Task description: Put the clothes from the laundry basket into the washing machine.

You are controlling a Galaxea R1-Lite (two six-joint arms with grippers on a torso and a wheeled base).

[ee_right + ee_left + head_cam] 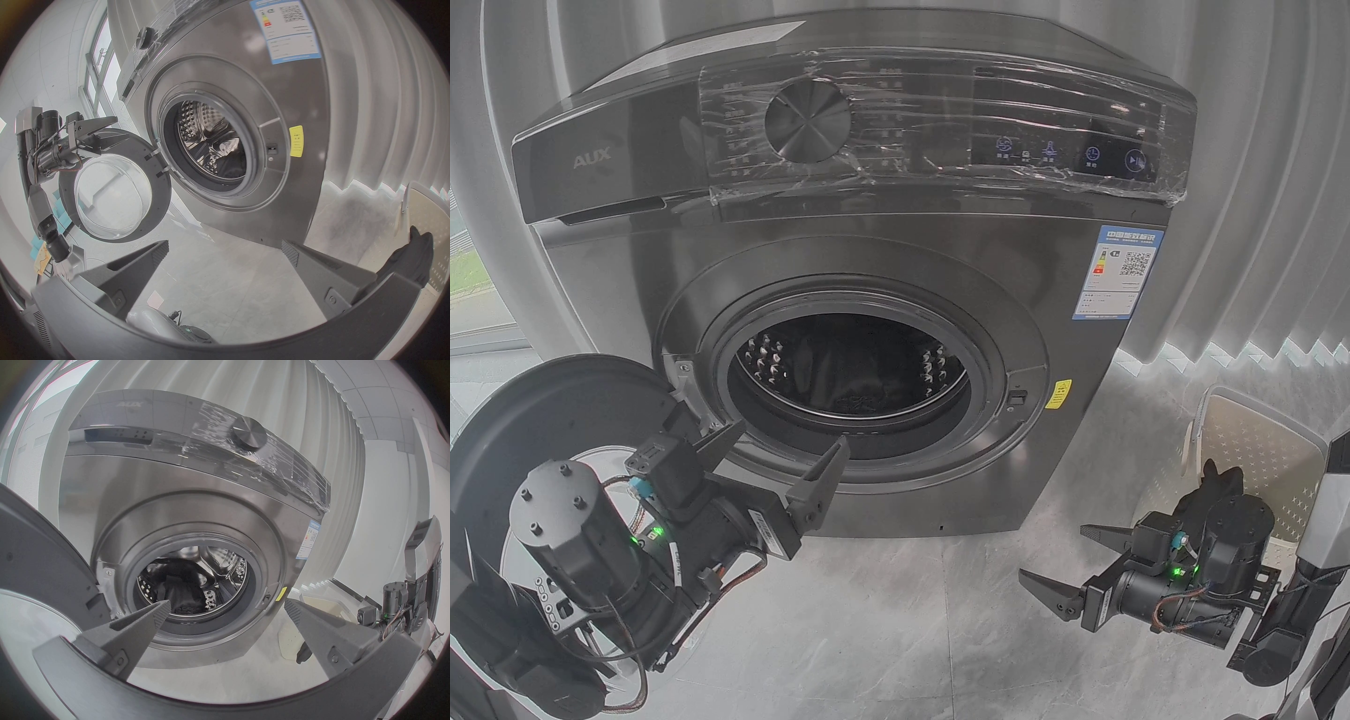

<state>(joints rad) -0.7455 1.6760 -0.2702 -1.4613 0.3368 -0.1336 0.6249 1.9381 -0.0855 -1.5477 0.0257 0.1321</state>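
Observation:
The grey washing machine [853, 234] stands with its round door [544, 412] swung open to the left. Dark clothes [180, 594] lie in the drum [853, 370]. My left gripper [778, 459] hangs open and empty just in front of the drum's lower left rim; the left wrist view shows its fingers [140, 632] wide apart. My right gripper [1059, 558] is open and empty, low over the floor right of the machine. Behind it stands the cream laundry basket [1266, 450] with a dark garment [1214, 483] draped at its near edge. The right wrist view shows the same garment [412, 258].
A white pleated curtain [1275, 187] hangs behind and to the right of the machine. Grey tiled floor [937, 609] lies open between the grippers. The open door [112, 187] takes up the space left of the drum.

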